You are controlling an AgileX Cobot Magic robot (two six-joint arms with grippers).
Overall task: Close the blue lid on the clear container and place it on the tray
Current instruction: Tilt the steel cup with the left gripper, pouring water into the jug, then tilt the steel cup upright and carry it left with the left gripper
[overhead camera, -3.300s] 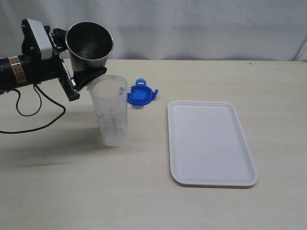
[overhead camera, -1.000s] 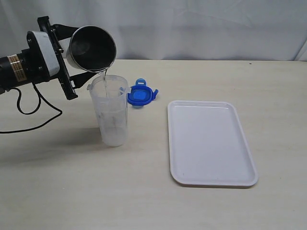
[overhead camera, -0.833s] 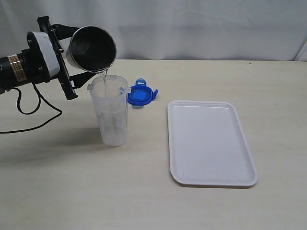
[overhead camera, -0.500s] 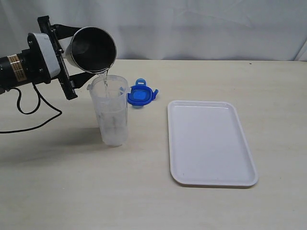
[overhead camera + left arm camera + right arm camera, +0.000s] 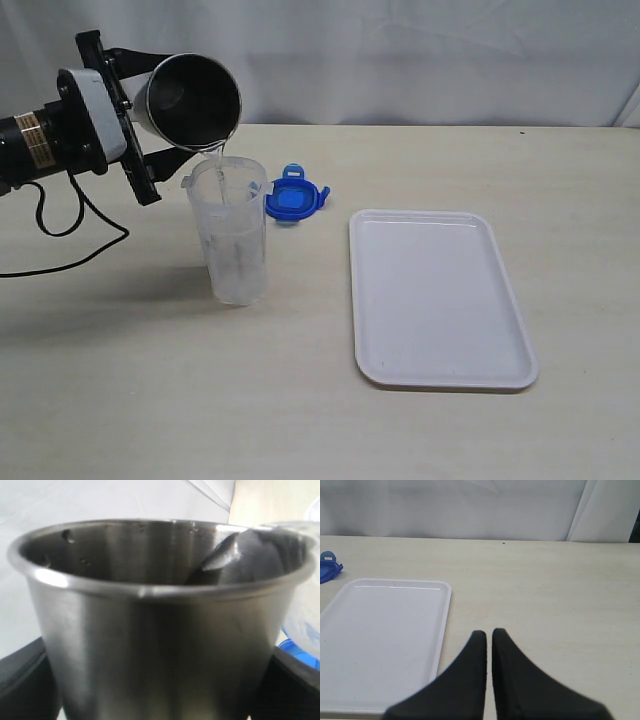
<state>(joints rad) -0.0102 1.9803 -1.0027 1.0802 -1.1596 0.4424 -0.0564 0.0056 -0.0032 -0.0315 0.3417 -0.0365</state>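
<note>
Your left gripper [image 5: 162, 105] is clamped on the steel cup [image 5: 205, 95], one finger on each side of the wall, jaws spread to the cup's width; in the left wrist view the cup fills nearly the whole pic, w/ dark finger pads at both lower corners. The cup's tipped hard over, mouth turned toward the right of the ext. view, lip just above the clear container [image 5: 233, 240]; a thin stream of water [image 5: 219, 165] runs from the lip down into it. The container stands upright on the table [image 5: 150, 400], top open; water level inside I can't tell.

The blue lid [image 5: 293, 198] lies on the table near the container, behind it and to its right; it's apart from the tray [image 5: 440, 300], off that tray's far left corner. The tray lies flat on the table, right of the container and well apart from it.

Your right gripper [image 5: 488, 634] shows only in its own wrist view; fingers all but together, a hairline gap btwn them, nothing held; tips sit over bare table just beside the tray's long edge.
</note>
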